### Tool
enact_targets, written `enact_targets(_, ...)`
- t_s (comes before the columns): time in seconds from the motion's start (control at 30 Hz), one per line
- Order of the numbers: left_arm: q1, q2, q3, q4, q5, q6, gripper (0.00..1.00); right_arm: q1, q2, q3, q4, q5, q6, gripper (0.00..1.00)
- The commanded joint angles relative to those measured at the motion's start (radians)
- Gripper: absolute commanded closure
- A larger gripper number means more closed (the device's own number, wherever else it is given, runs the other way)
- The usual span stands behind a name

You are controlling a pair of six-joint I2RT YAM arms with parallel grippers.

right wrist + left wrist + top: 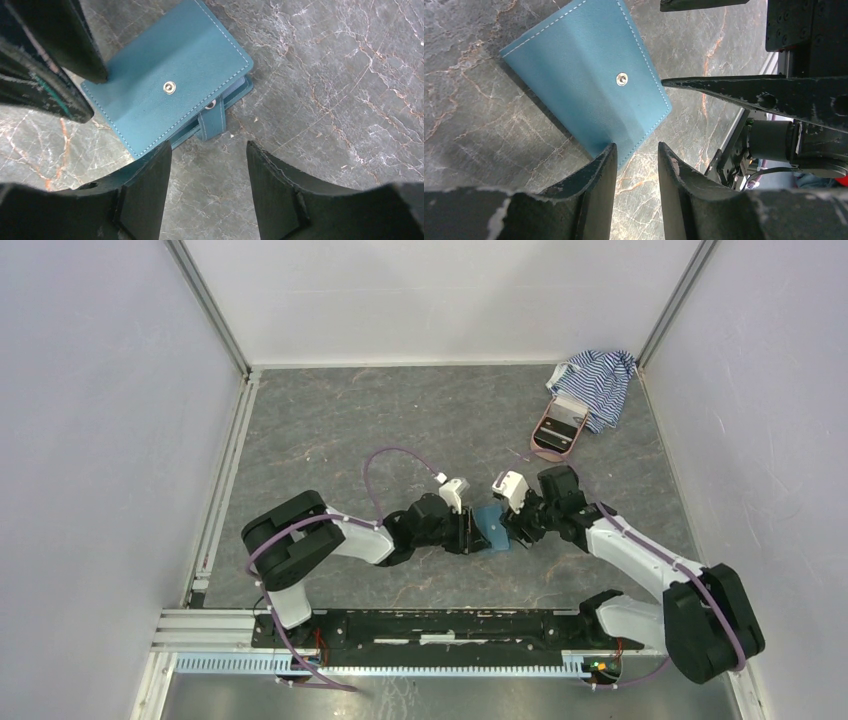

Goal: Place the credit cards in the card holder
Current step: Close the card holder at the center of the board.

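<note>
Here, two robot arms meet over a teal wallet (584, 70) lying folded on the grey marbled table (325, 75). The left gripper (637, 150) hovers with its jaws a little apart and nothing between them. The wallet's near corner lies just ahead of one fingertip, and whether they touch cannot be told. The right gripper (208, 145) faces it from the opposite side, jaws wider apart and likewise empty, with the wallet just ahead of its fingers and slightly left.

No cards appear in any view, so the job looks barely begun, and the wallet apparently has to be opened first. That would likely go best with one gripper pinning the lower leaf while the other slips a fingertip under the free edge by the strap and lifts the flap. A pinch across the whole folded thickness would only hold it shut, and so light a wallet may slide on the smooth table.

Only the right wrist camera shows the strap (212, 122) hanging loose off the free edge, not pressed onto the metal stud (170, 88), with paler lining beneath the flap. The left wrist camera shows just the outer face and stud. The overhead camera hides much of the wallet behind the fingers. It adds a pink case (556, 428) and striped cloth (598, 378) well beyond the right gripper.
</note>
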Motion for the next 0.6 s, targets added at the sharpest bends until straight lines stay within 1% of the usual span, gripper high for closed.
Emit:
enact_targets(0.0,-0.011,0.012,0.058,-0.079,-0.045,-0.004,0.57,0.013,0.046,0.058,0.052,0.054,0.019,0.38)
enact_targets(0.13,-0.011,0.013,0.063,-0.115,-0.063,-0.004,0.57,0.020,0.053,0.049,0.068,0.023,0.032,0.40)
enact_targets(0.27,-0.006,0.015,0.023,-0.024,-0.024,-0.042,0.57,0.012,0.053,0.083,0.053,0.002,0.040,0.39)
enact_targets(0.3,0.000,0.014,0.006,0.031,-0.009,-0.061,0.57,-0.003,0.045,0.093,0.045,-0.006,0.041,0.38)
enact_targets(0.37,0.004,0.004,-0.022,0.077,0.004,-0.087,0.57,-0.042,0.017,0.096,0.049,-0.026,0.042,0.37)
enact_targets(0.47,0.007,-0.029,-0.035,0.091,0.010,-0.090,0.56,-0.062,-0.006,0.078,0.050,-0.031,0.010,0.37)
enact_targets(0.57,0.012,-0.054,-0.023,0.079,0.021,-0.086,0.56,-0.067,-0.002,0.069,0.050,-0.088,-0.036,0.38)
